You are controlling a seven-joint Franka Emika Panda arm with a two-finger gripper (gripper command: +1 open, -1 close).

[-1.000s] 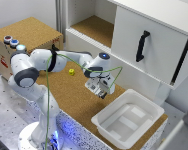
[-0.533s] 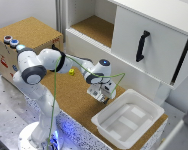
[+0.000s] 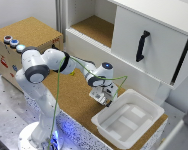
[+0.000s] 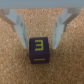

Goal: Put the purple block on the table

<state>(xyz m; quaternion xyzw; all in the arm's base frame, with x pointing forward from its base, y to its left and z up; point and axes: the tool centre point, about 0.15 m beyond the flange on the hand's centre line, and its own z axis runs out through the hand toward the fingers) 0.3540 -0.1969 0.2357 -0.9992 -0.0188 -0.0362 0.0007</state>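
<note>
In the wrist view the purple block point(image 4: 40, 51), with a yellow mark on its top face, sits on the brown cork table point(image 4: 15, 67). My gripper point(image 4: 41, 43) straddles it. The two fingers point(image 4: 20, 30) stand a little apart from the block's sides, so the gripper is open. In the exterior view the gripper point(image 3: 105, 98) is low over the cork table point(image 3: 69, 95), just beside the white tub. The block is hidden by the hand there.
A white plastic tub point(image 3: 128, 120) stands on the table at the exterior view's right, close to the gripper. A cork-topped wooden box point(image 3: 29, 32) with coloured buttons is at the left. A white cabinet point(image 3: 144, 45) with a black handle stands behind.
The gripper has come down toward the table and shifted slightly to the exterior view's right, nearer the tub.
</note>
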